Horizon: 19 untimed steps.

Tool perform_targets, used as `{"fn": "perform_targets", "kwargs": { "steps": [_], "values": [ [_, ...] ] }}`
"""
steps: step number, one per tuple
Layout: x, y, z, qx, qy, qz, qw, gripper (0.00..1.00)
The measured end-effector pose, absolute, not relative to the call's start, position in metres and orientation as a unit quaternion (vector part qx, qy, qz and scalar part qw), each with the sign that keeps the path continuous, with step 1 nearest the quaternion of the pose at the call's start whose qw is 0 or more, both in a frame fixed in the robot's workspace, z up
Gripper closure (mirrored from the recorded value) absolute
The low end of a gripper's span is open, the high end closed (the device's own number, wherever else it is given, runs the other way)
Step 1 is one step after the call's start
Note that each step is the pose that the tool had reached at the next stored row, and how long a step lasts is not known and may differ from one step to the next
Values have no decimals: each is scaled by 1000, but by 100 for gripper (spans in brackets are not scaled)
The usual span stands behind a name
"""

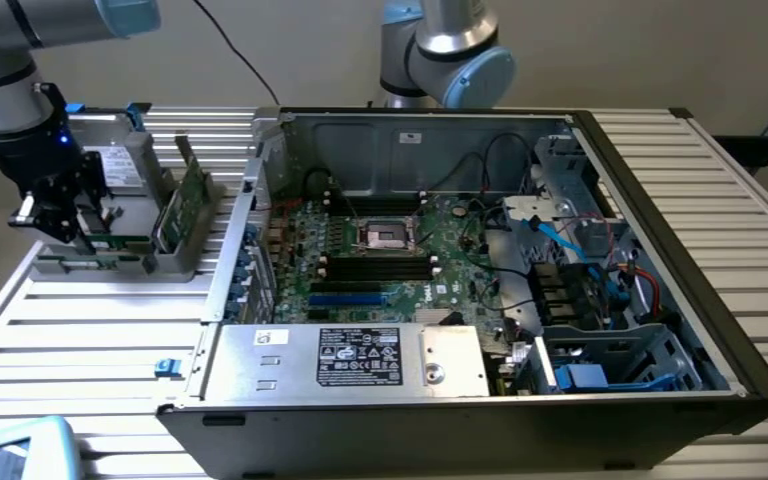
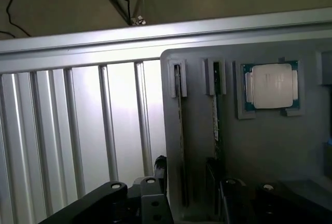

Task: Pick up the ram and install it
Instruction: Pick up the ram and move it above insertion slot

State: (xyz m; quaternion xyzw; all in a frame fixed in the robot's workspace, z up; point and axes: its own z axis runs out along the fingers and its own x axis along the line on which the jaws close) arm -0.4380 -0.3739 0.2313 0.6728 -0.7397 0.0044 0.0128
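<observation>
With jaws spread empty over it, the ram (image 2: 180, 141), edge-up in its grey holder (image 2: 270, 146), looks light, stiff, fragile, best pinched across its flat faces.

Two ram sticks (image 2: 180, 130), one processor (image 2: 271, 86), one case (image 1: 464, 435)

— What carries everything?
— A slatted metal table (image 1: 77, 330), with ribs running across the exterior view.
— And directly on it?
— An open PC case (image 1: 491, 430) fills the middle and the exterior view's right. A grey holder (image 1: 131, 265) stands just beside it, toward the exterior view's left, near the far edge.
— Do they touch?
— That cannot be told; they stand very close.
</observation>
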Motion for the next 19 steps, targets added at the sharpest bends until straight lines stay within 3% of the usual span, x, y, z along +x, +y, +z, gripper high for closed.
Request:
{"fn": "perform_targets", "kwargs": {
  "steps": [19],
  "values": [
    [-438, -375, 203, 673, -740, 5, 10, 57]
  ]
}}
